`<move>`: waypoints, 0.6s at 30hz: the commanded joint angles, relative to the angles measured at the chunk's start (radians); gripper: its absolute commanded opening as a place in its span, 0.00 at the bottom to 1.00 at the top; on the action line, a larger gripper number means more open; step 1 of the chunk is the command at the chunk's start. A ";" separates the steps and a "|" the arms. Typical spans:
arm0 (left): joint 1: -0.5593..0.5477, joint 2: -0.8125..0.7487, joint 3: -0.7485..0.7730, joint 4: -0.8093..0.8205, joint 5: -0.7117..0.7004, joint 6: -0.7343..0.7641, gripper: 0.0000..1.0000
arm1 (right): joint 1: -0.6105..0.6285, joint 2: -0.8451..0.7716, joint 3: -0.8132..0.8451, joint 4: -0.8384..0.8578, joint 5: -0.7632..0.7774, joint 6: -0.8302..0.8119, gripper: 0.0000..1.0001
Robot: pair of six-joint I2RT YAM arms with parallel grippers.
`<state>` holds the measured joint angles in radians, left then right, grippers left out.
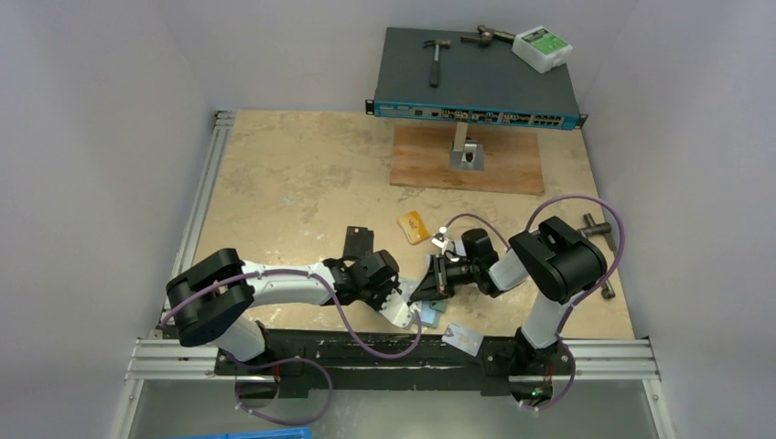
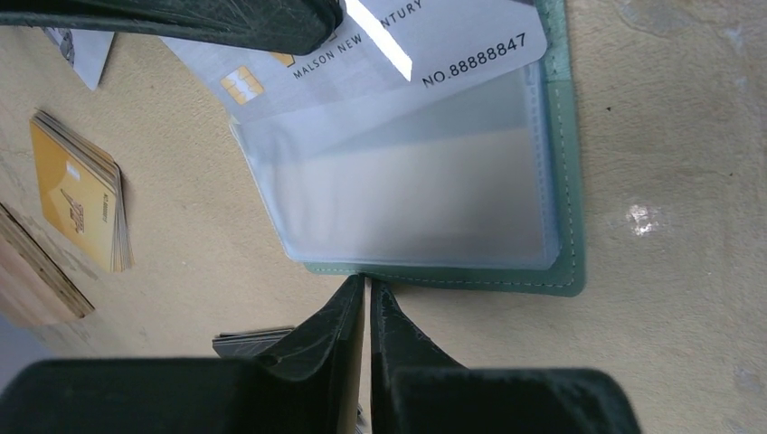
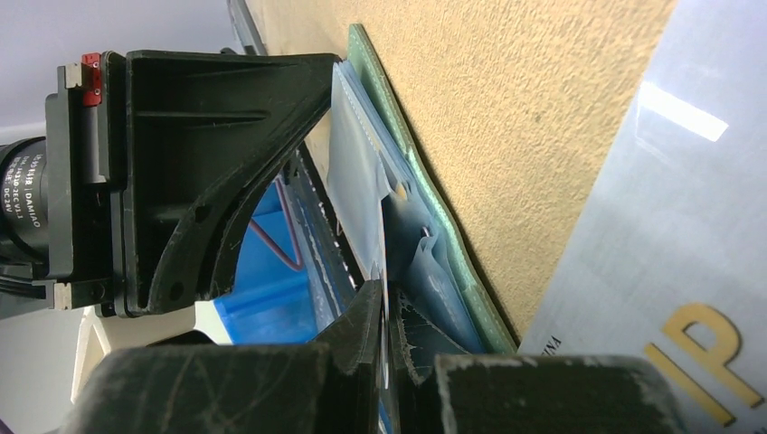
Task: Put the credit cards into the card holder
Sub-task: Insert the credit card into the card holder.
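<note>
Left wrist view has the teal card holder (image 2: 566, 181) lying open on the tan table (image 2: 687, 344), with a silver card (image 2: 470, 41) whose lower part sits under the clear sleeve (image 2: 407, 199). At the holder's near edge the left gripper (image 2: 366, 287) has its jaws all but closed, only a slit between them, pinching nothing I can make out. Opposite, the right gripper (image 3: 384, 298) is clamped tight on that card's edge, and a stack of orange cards (image 2: 77, 185) lies well apart to one side
</note>
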<state>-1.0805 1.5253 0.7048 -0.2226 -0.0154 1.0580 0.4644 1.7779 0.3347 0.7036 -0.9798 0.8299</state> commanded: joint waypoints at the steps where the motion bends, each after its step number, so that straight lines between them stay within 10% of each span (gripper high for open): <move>1: 0.001 0.050 -0.010 -0.092 0.039 -0.016 0.05 | 0.000 -0.025 -0.029 0.021 0.074 -0.008 0.00; 18: -0.002 0.048 -0.002 -0.110 0.037 -0.025 0.00 | 0.012 -0.111 -0.098 0.076 0.207 0.085 0.00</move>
<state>-1.0805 1.5352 0.7147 -0.2321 -0.0162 1.0580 0.4667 1.6695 0.2573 0.7288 -0.8558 0.8822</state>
